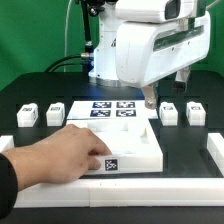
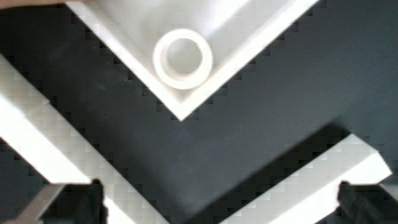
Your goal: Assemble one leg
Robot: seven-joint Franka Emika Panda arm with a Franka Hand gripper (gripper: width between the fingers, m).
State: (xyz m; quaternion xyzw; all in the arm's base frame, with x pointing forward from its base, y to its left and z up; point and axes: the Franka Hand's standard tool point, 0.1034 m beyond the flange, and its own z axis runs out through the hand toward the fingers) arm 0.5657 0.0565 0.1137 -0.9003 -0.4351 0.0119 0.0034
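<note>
My hand [image 2: 217, 205] hangs spread wide, pinching nothing, over a corner of the panel [image 1: 130, 140], whose round socket [image 2: 182, 55] is empty. No leg is fitted. The nearest leg [image 1: 168, 113] stands loose beside another toward the worktop's [image 1: 100, 210] edge on the exterior view's right, with two more opposite. A person's arm [image 1: 50, 158] rests on the panel. I judge everything is left to do: grasp, carry, seat.
</note>
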